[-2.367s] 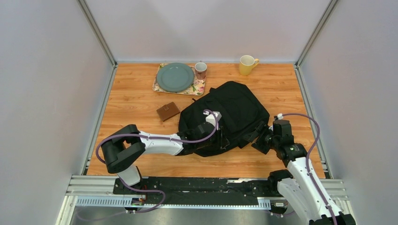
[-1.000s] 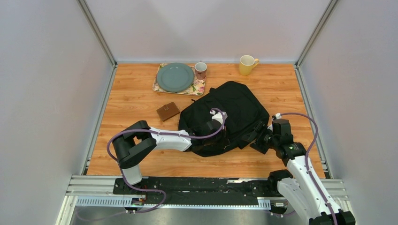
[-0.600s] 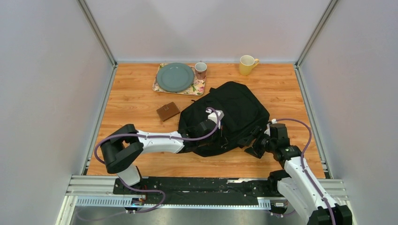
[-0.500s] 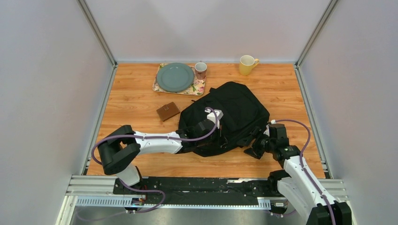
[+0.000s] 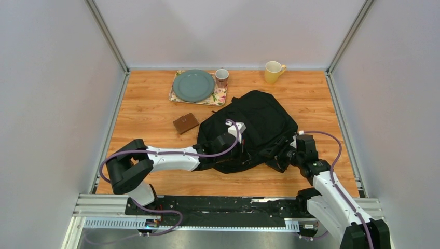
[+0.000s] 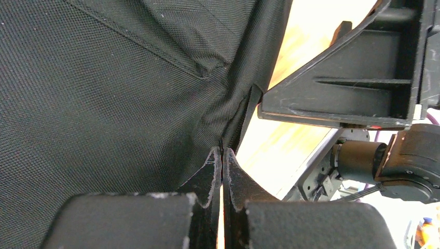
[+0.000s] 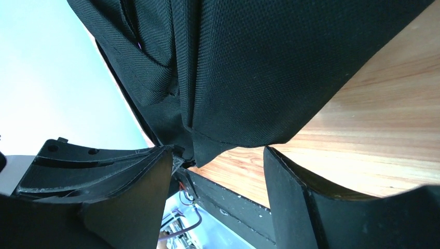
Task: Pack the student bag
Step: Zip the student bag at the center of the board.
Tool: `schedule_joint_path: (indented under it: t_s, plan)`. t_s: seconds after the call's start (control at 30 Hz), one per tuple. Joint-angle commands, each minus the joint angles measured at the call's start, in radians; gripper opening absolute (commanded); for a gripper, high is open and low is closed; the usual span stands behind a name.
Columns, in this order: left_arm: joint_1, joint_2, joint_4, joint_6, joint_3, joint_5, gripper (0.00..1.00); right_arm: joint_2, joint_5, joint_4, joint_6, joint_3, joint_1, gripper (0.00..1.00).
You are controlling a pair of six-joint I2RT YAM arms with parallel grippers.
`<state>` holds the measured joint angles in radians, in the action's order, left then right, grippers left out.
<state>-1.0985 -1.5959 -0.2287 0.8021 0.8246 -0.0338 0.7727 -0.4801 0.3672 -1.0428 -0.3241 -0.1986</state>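
**Lead:** At that moment you had the student bag (image 5: 254,127) lying flat on the table (image 5: 150,114), right of centre, with its near edge between your two arms. Your left gripper (image 6: 222,155) was pressed fully together. A tented fold of the bag's fabric ran straight into its tips, so I judged it was pinching cloth.

**Spotter:** Your right gripper (image 7: 218,155) stood spread, with a loose corner of the bag hanging between its fingers and nothing clamped. Neither wrist view showed you whether the bag's mouth was open.

**Lead:** That was your first risk. You held only a thin pinch at the very tips. A sideways tug from the right arm could have slid the fold out and let the fabric drop flat.

**Spotter:** You could also have closed the right fingers on two layers at once. That would have pinned the mouth shut instead of spreading it.

**Lead:** Your grippers were crowded, too. The left wrist view showed the right one's body just beside your left fingers, so a hasty swing could have knocked them together.

**Spotter:** The small brown wallet (image 5: 185,123) lay on the table beside the bag, not yet packed. Dragging the bag that way could have shoved it off.
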Motion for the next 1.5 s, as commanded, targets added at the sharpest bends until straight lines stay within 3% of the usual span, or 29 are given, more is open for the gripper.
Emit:
schedule_joint_path:
  t_s: [0.0,0.3,0.4,0.53,0.63,0.73,0.87,1.13,1.33,1.47]
  plan:
    - [0.002,0.057,-0.043,-0.017,0.004,0.014,0.00,0.007,0.035,-0.074,-0.088,-0.004,-0.048,0.68]
    - [0.000,0.093,-0.046,-0.012,-0.033,0.026,0.00,0.137,0.087,-0.203,-0.123,-0.024,-0.113,0.65]
    - [0.000,0.115,-0.044,-0.017,-0.054,0.015,0.00,0.186,0.095,-0.191,-0.099,-0.046,-0.111,0.55]
    - [0.000,0.145,-0.005,-0.037,-0.068,-0.008,0.00,0.208,0.133,-0.177,-0.066,-0.053,-0.110,0.24]
    - [0.000,0.178,0.025,-0.056,-0.093,-0.035,0.00,0.204,0.158,-0.159,-0.051,-0.061,-0.111,0.12]
    - [0.000,0.220,0.058,-0.083,-0.125,-0.072,0.00,0.194,0.184,-0.145,-0.037,-0.062,-0.110,0.06]
    - [0.000,0.284,0.123,-0.125,-0.159,-0.133,0.00,0.192,0.216,-0.117,-0.007,-0.085,-0.105,0.00]
    - [0.000,0.390,0.259,-0.170,-0.214,-0.244,0.00,0.188,0.308,-0.010,0.136,-0.156,-0.091,0.00]
    - [-0.020,0.436,0.241,-0.239,-0.255,-0.123,0.00,0.198,0.396,0.059,0.259,-0.211,-0.088,0.00]
    - [-0.109,0.372,0.236,-0.280,-0.219,-0.054,0.00,0.247,0.414,0.091,0.378,-0.274,-0.087,0.00]
